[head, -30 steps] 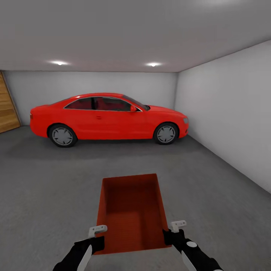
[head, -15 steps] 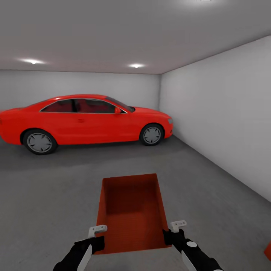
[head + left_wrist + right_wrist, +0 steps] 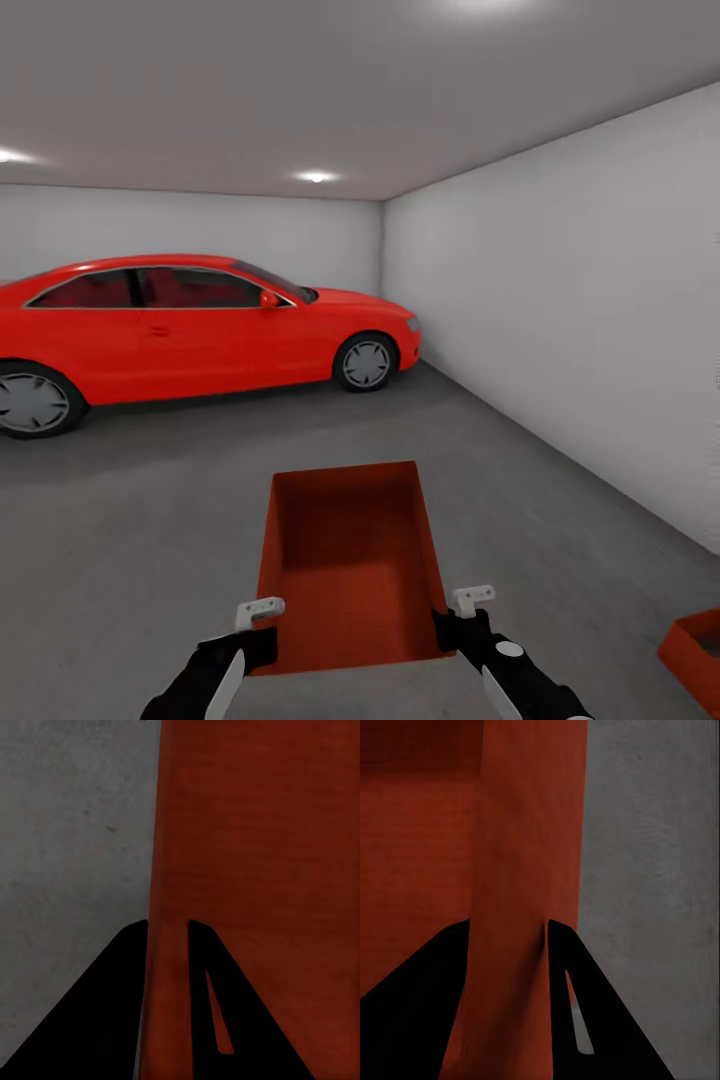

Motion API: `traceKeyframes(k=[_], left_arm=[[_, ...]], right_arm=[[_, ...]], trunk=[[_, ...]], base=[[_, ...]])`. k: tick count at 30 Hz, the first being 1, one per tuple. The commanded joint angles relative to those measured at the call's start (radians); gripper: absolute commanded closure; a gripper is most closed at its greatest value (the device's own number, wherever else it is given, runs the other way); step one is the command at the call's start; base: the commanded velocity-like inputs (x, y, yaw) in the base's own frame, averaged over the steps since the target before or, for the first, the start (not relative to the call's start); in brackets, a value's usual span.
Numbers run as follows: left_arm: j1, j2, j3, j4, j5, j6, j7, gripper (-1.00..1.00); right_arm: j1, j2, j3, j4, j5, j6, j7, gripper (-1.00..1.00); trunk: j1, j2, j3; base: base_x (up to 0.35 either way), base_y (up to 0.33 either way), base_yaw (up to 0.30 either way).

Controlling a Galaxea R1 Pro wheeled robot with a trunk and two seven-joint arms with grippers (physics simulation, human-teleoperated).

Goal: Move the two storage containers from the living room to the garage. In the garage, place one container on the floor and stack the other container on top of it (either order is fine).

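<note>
Item: storage container [image 3: 350,560], one of two, carried in front of me above the garage floor [image 3: 150,520], level, long axis pointing away. I hold it with both arms: the left gripper [image 3: 258,612] is clamped over the near end of its left wall, the right gripper [image 3: 470,603] over the near end of its right wall; each wrist view shows a wall standing between two dark fingers [image 3: 217,1005], one inside, one outside. Handling, by my estimate: empty thin-walled plastic, so light and fairly stiff, though the smooth tapered walls could slip or flex if I tilt it; a hold on opposite walls suits it best, squeezed evenly. Appearance: orange-red, rectangular, shallow, lidless, plain walls narrowing slightly toward the base, nothing inside. Second container [image 3: 700,650]: same colour, resting on the floor at my right, near the white side wall [image 3: 560,330], partly cut off by the frame edge. Also present: red car [image 3: 180,330], parked ahead to the left.
</note>
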Motion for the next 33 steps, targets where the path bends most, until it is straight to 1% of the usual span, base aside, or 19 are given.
traceKeyframes(k=[1,17,33], left_arm=[[0.0,0.018,0.005,-0.021,-0.023,-0.004,0.033,1.0],[-0.001,0.017,0.004,-0.019,-0.023,-0.004,0.033,1.0],[-0.001,0.017,0.004,-0.019,-0.024,-0.004,0.033,1.0]], right_arm=[[0.0,-0.001,0.03,0.004,-0.011,-0.004,0.031,1.0],[0.0,0.0,0.03,0.017,-0.011,-0.004,0.031,1.0],[0.0,0.0,0.03,0.02,-0.011,-0.004,0.031,1.0]], trunk=[[0.001,-0.001,0.0],[0.001,-0.001,0.01],[0.001,-0.001,0.011]], base=[[0.297,0.0,-0.255],[0.316,0.0,-0.258],[0.325,0.0,-0.282]])
